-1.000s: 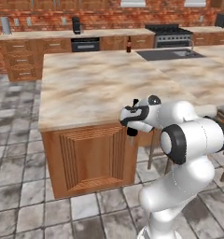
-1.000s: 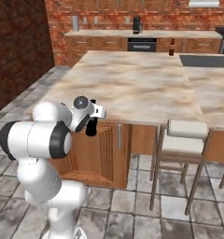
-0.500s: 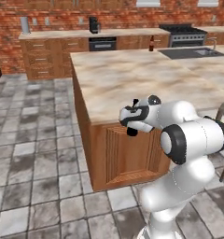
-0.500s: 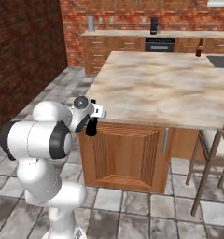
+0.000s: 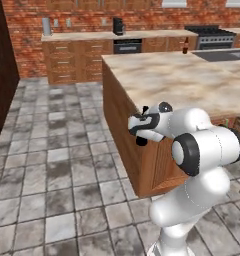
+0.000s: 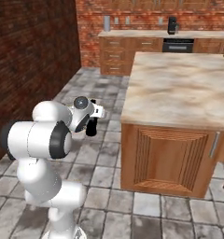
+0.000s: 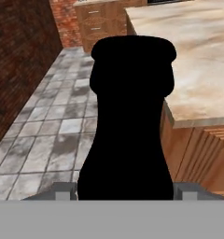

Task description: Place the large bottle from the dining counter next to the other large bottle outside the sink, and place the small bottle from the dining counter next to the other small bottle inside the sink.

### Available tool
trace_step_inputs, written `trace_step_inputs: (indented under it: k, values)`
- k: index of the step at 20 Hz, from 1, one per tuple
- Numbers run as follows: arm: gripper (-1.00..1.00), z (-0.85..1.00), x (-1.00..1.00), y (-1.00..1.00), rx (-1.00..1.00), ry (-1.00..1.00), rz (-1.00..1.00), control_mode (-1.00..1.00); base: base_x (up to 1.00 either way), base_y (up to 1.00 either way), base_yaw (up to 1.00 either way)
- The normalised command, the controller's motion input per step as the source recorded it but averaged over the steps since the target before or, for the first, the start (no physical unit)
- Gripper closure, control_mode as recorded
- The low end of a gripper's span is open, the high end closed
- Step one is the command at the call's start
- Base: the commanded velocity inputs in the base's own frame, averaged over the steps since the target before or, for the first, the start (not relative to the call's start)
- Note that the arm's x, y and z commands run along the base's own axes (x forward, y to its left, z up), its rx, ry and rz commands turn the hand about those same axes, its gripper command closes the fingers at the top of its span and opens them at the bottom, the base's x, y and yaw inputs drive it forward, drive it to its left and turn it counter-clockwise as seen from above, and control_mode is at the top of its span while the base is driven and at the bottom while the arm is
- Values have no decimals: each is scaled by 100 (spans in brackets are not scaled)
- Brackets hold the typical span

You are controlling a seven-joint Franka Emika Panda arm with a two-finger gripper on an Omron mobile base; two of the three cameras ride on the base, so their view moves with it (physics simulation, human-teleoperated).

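Gripping the large bottle [image 7: 130, 121], the pincer [image 5: 141, 140] beside the dining counter [image 5: 192, 82] corner, above floor tiles [image 5: 52, 165].

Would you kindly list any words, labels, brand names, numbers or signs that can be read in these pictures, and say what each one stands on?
None can be read.
The large bottle held in the gripper is plain black, with no label showing.
The dining counter and the distant oven show no lettering.
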Motion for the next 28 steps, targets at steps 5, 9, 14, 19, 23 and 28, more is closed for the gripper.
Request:
trace_step_inputs:
  k: [5, 9, 14, 19, 23, 28]
  values:
    - [100, 0, 0, 0, 0, 0, 0, 100, 0, 100, 0]
    - [100, 0, 0, 0, 0, 0, 0, 100, 12, 81, 0]
    - [100, 0, 0, 0, 0, 0, 0, 100, 49, 47, 0]
    - [100, 0, 0, 0, 0, 0, 0, 100, 76, 15, 0]
    - [100, 0, 0, 0, 0, 0, 0, 100, 80, 13, 0]
    - [100, 0, 0, 0, 0, 0, 0, 100, 81, 22, 0]
